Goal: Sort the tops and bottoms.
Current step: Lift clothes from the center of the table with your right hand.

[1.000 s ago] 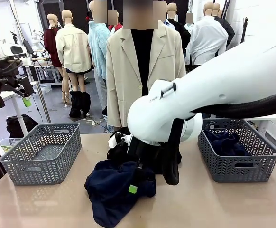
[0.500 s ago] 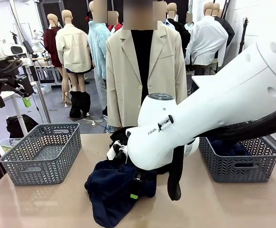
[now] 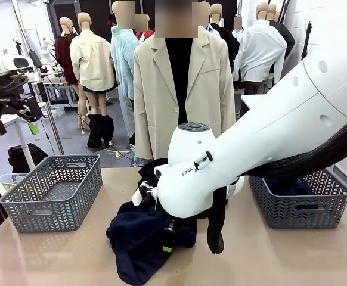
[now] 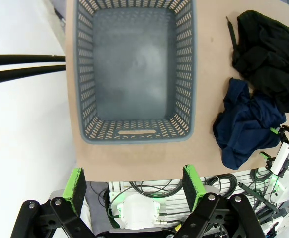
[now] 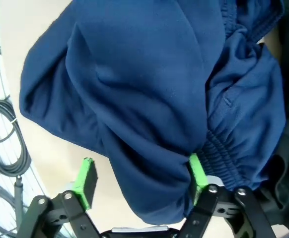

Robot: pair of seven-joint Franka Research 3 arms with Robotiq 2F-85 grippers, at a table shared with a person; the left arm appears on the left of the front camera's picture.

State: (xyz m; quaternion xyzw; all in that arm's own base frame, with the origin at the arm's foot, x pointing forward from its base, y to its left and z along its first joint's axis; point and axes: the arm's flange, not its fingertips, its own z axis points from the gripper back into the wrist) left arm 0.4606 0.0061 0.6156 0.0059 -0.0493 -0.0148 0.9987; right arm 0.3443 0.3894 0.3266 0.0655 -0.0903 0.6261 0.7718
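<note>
Lettering "FRAN" (image 3: pixel 192 169) marks right arm (image 3: pixel 281 128); right end effector (image 5: pixel 140 166) straddles navy garment (image 5: pixel 134 74), unclenched; left end effector (image 4: pixel 133 172) released.

Tan tabletop (image 3: pixel 281 256); grey floor (image 3: pixel 66 140) beyond; white wall (image 3: pixel 340 18) at right; bright, even light.

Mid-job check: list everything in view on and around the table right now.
Grey plastic lattice baskets: two; left basket at the table's left end, right basket at its right end.
Dark navy garment: one, inside right basket.
Navy fabric garment with elastic waistband: one, table middle, near side.
Black fabric garment: one, heaped against the navy one's far side.
Table: one, tan.
Mannequin in a beige blazer: one, far side.
Left gripper: open, raised at the table's left.
Right gripper: open, jaws astride the navy garment.
</note>
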